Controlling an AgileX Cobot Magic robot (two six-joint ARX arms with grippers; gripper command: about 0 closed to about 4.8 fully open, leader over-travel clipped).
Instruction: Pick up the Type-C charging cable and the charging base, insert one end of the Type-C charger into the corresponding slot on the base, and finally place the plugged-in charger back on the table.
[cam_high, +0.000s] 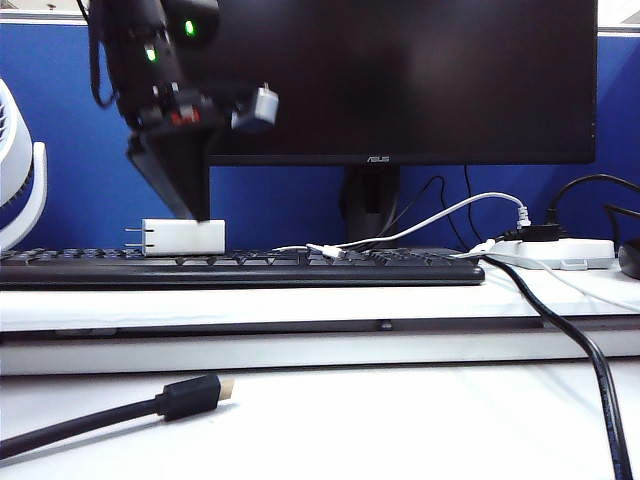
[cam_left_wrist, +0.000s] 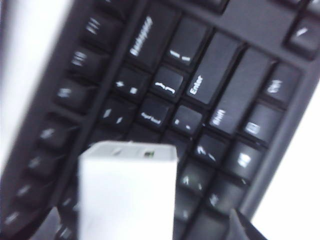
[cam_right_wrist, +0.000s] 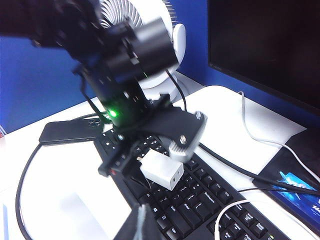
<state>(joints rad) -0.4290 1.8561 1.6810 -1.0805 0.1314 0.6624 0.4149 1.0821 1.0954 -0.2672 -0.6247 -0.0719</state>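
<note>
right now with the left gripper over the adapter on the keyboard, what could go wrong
1. The charging base lies on the keyboard, not flat table; closing the open left gripper could skid it across the keys.
2. The Type-C charging cable plug lies loose on the keys, apart from the base; nudging the keyboard may shift it.
3. The right gripper is out of view and shut, so it isn't ready for the cable.

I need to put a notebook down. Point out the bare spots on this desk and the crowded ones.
Free: the lower table between the black gold-tipped cable and the thick black cord. Crowded: the shelf, where the keyboard carries the charging base under the open left gripper, with white cords and the power strip alongside. The right gripper is unseen.
</note>
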